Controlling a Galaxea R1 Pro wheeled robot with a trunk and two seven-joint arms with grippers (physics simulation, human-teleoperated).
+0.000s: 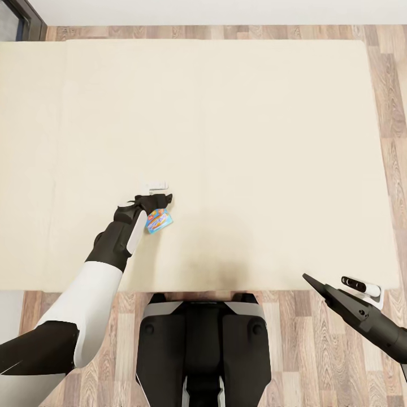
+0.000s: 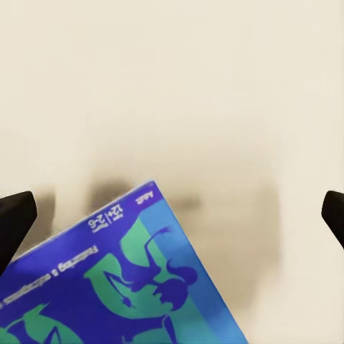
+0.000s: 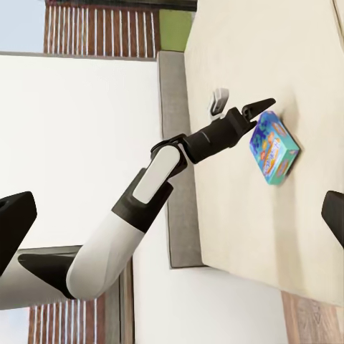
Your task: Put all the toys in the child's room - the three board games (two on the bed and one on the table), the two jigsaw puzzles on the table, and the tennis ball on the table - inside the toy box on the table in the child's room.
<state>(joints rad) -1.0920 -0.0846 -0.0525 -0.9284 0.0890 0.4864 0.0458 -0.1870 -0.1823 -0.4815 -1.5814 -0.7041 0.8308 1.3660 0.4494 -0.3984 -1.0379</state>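
Left hand (image 1: pixel 160 199): we find it low over the bed (image 1: pixel 237 130), fingers spread wide. In the left wrist view its two dark fingertips (image 2: pixel 14 218) sit at the far edges of the picture with open space between them, so we log it as open and gripping nothing.

Board game (image 1: pixel 159 220): a small blue box with bright cartoon print, lying flat on the beige mattress just beside the left hand, on the side nearer the robot. In the right wrist view the box (image 3: pixel 272 149) lies right next to the left arm's fingertip; whether they touch we cannot tell. In the left wrist view its blue and green printed face (image 2: pixel 122 279) lies between the spread fingers, turned at an angle.

Right hand (image 1: pixel 316 285): held out past the near edge of the bed, above the wooden floor (image 1: pixel 294 350). Its dark fingertips (image 3: pixel 16 222) stand far apart in its own wrist view, so open, empty.
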